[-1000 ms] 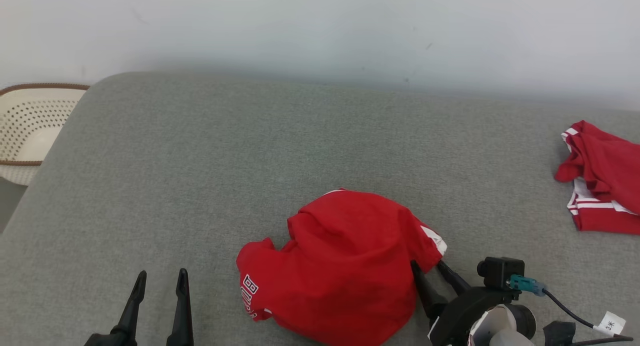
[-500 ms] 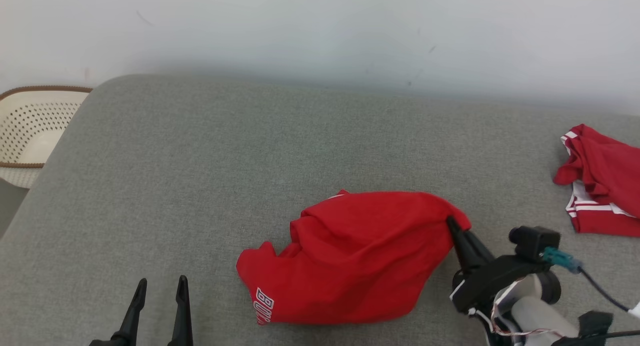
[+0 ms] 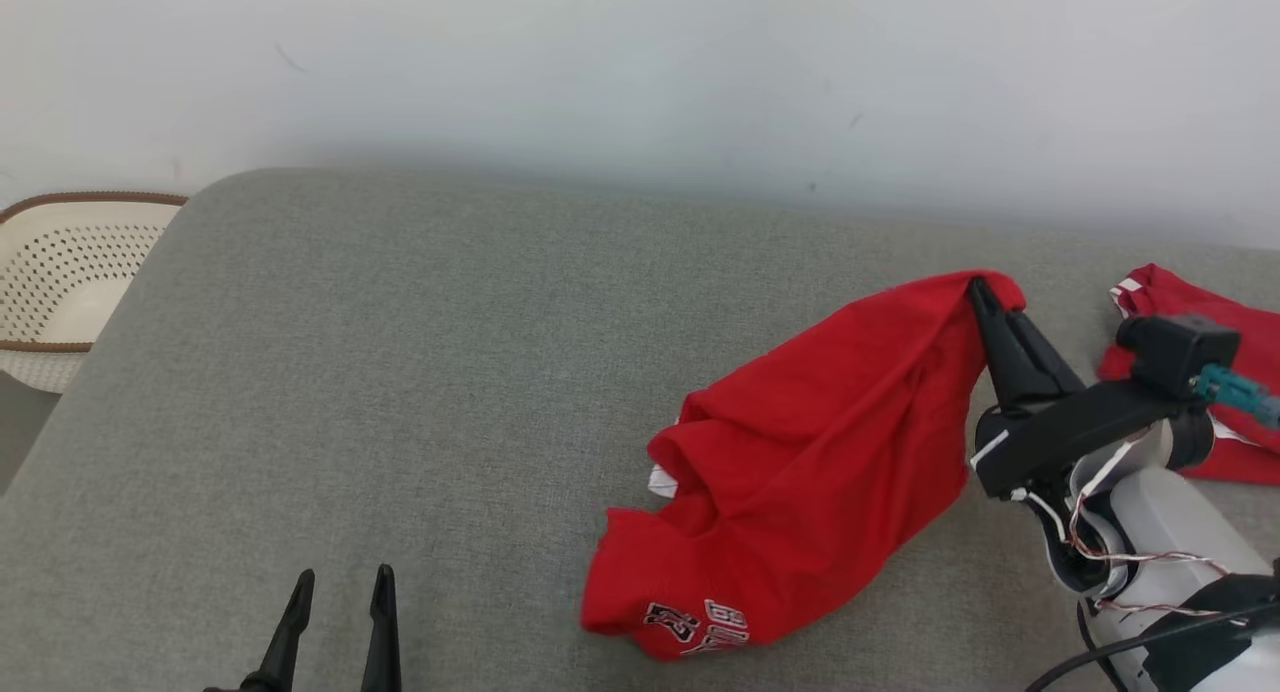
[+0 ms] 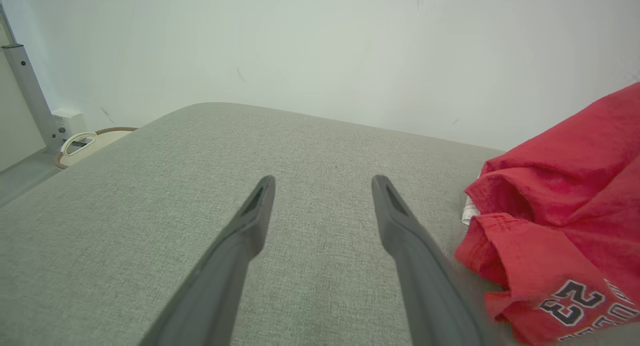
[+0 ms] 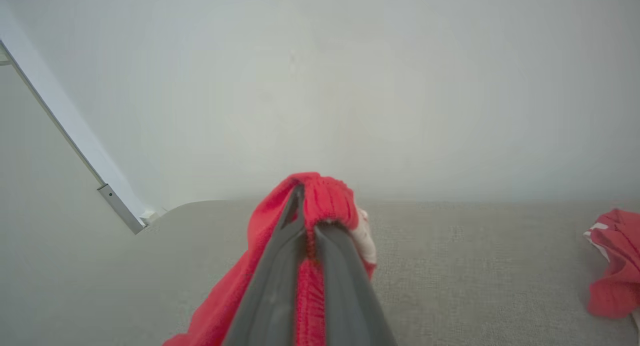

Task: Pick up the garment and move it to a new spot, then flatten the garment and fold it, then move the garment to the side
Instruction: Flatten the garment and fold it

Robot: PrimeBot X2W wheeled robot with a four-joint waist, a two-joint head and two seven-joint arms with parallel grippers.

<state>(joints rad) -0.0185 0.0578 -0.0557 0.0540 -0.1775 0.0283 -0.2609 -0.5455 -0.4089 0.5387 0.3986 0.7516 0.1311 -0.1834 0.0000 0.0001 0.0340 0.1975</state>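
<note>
A red garment [image 3: 800, 462] with white number print hangs partly lifted over the grey cushion [image 3: 420, 372]. Its upper edge is pinched in my right gripper [image 3: 985, 297], which is shut on the fabric and raised at the right. In the right wrist view the red cloth [image 5: 320, 196] bunches over the tips of the closed fingers [image 5: 272, 281]. The garment's lower end with the print [image 3: 700, 622] still rests on the cushion. My left gripper [image 3: 338, 584] stands open at the lower left, well apart from the garment [image 4: 560, 201], with nothing between its fingers [image 4: 250, 226].
A second red garment with white stripes [image 3: 1200, 312] lies at the cushion's far right, behind my right wrist. A cream perforated basket [image 3: 60, 282] sits off the cushion's left edge. A pale wall runs along the back.
My right gripper closed on the garment's right edge and has lifted it up and to the right, stretching the cloth out. The head camera has shifted slightly. The left gripper stays put.
</note>
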